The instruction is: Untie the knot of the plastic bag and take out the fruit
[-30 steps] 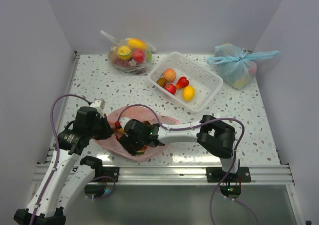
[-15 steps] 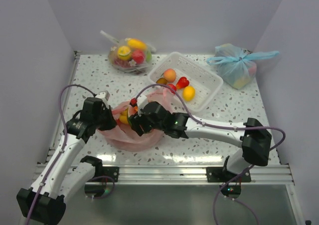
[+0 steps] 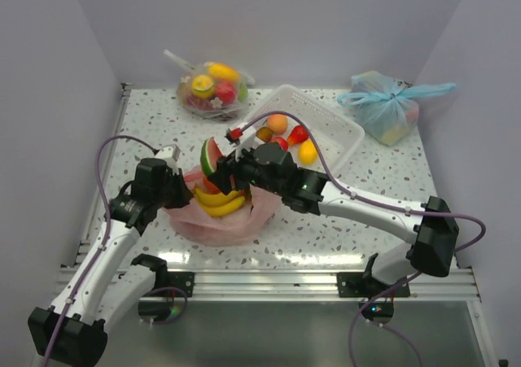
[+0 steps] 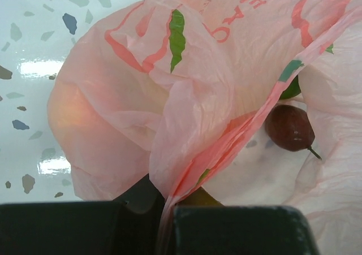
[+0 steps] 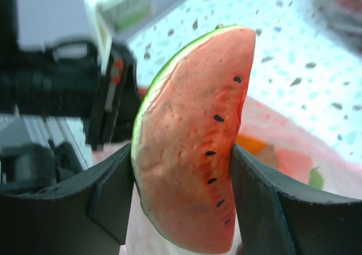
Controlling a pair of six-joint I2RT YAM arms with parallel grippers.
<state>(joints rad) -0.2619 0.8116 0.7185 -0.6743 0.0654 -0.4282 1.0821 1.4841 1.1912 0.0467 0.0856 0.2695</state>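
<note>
R end effector is clamped on the melon slice, fingers on the rind and the straight cut edge. The slice is held upright w/ green rind toward the L arm, above the bag's open mouth. In the wrist view the slice fills the gap btwn the two black fingers.

L end effector sits at the bag's left edge. Its jaws are nearly together, w/ a fold of pink film pinched btwn them.

Bag lies on the desk near the front edge, slumped, w/ mouth up. Bananas sit at the opening, just under the slice. In the L wrist view a dark red fruit lies inside, on the film.

Behind it, a white basket holds several fruits. A clear bag is at back left and a blue bag at back right, both well apart from the arms.
</note>
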